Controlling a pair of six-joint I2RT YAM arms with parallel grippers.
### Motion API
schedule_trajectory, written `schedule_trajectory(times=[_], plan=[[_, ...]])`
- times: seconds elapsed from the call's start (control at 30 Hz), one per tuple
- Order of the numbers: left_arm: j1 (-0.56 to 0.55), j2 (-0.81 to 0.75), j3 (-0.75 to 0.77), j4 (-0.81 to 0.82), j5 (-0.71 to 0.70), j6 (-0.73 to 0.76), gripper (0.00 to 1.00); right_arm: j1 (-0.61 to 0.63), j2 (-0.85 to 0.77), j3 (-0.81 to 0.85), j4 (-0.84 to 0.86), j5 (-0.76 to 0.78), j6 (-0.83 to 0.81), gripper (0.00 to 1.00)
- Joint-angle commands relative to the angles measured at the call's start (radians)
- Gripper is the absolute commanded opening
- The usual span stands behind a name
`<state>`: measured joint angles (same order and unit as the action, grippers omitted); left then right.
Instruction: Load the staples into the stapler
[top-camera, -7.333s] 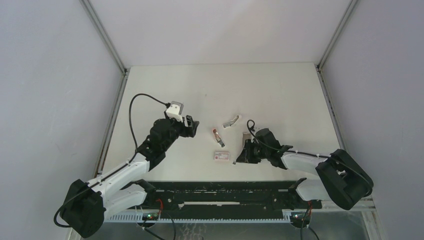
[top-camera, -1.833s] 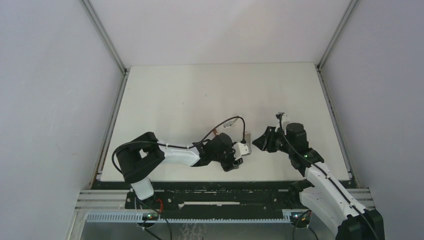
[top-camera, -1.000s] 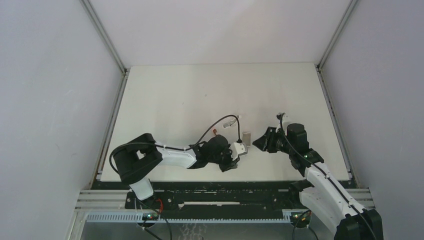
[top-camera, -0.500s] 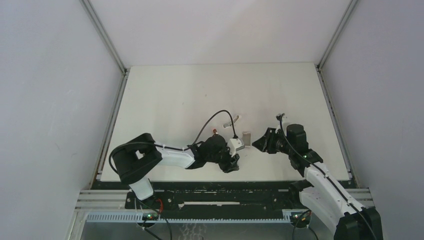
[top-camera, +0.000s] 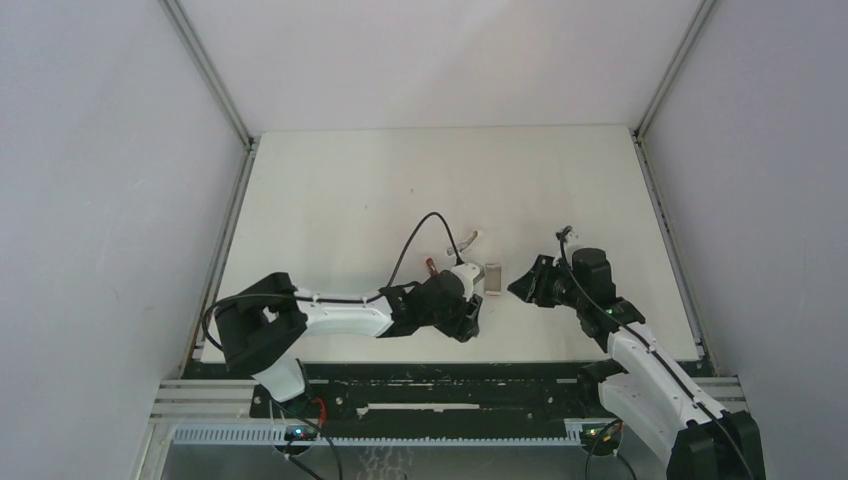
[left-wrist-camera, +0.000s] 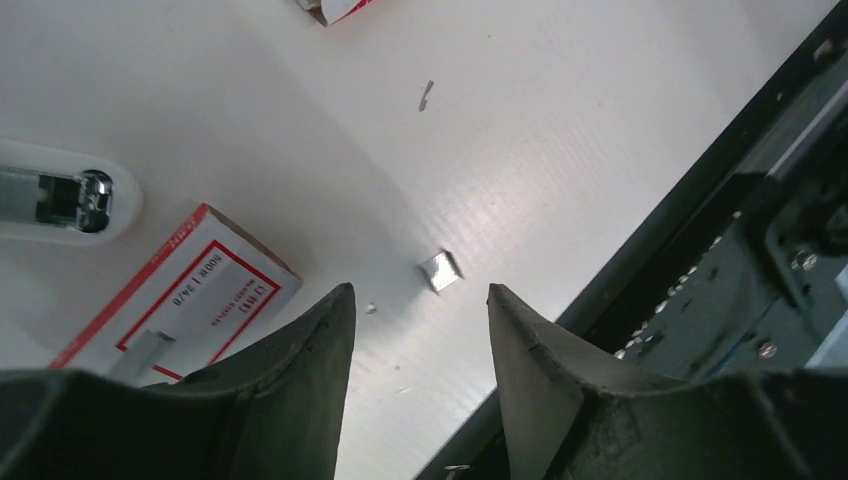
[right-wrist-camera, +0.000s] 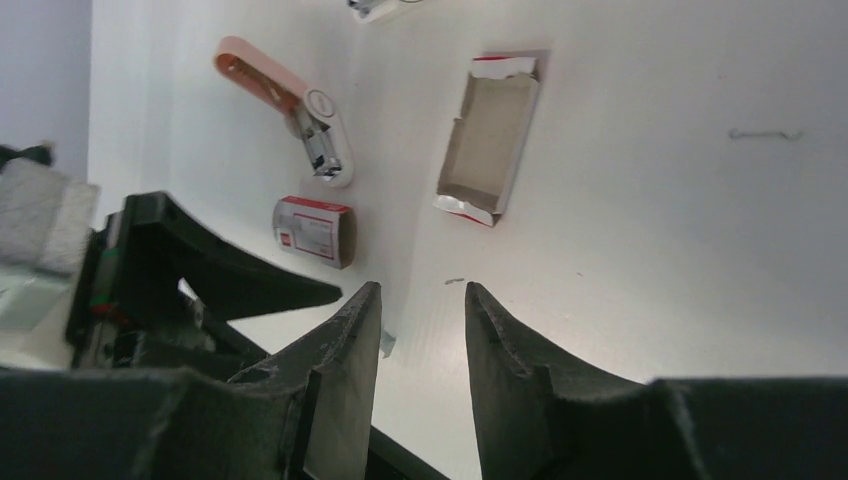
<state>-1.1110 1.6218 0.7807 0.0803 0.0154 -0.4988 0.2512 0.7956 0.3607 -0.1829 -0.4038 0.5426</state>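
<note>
White tabletop (top-camera: 350, 180) boxed in by plain grey walls, nothing fancy. Both arms are reaching toward the middle of the near edge. The left gripper (left-wrist-camera: 420, 295) is spread open and pinching nothing, hanging right over the staples (left-wrist-camera: 441, 271), which look like just a tiny shiny clump lying flat on the tabletop, close to the near edge. You can see them in the gap between the fingers, not touching either one. From the right wrist cam the same clump (right-wrist-camera: 388, 343) peeks out just beside that arm's left finger. The right gripper (right-wrist-camera: 422, 290) is also parted with nothing in it, up off the surface and pointed at the left one. The stapler (right-wrist-camera: 300, 115) lies flat a bit further from the near edge; it's opened up. A small white box (left-wrist-camera: 185, 300) with a red label sits between it and the staples, apart from both. An open cardboard tray (right-wrist-camera: 490, 135) lies to the right of the stapler and looks empty. One loose staple (left-wrist-camera: 426, 94) lies on its own out past the clump.
</note>
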Motion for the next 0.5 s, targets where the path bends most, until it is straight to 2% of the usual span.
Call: schedule_trajectory(times=[0.0,0.17,0.47], plan=[[-0.047,-0.011,0.116,-0.158,-0.141,-0.191,0.56,-0.009,0.013,0.007,-0.01,0.074,0.029,0.36],[-0.096,0.048,0.238,-0.313,-0.262,-0.25,0.56,-0.01,0.022,0.007,-0.007,0.083,0.038,0.36],[-0.14,0.15,0.368,-0.469,-0.335,-0.333,0.53,-0.016,0.01,0.006,-0.014,0.1,0.036,0.35]])
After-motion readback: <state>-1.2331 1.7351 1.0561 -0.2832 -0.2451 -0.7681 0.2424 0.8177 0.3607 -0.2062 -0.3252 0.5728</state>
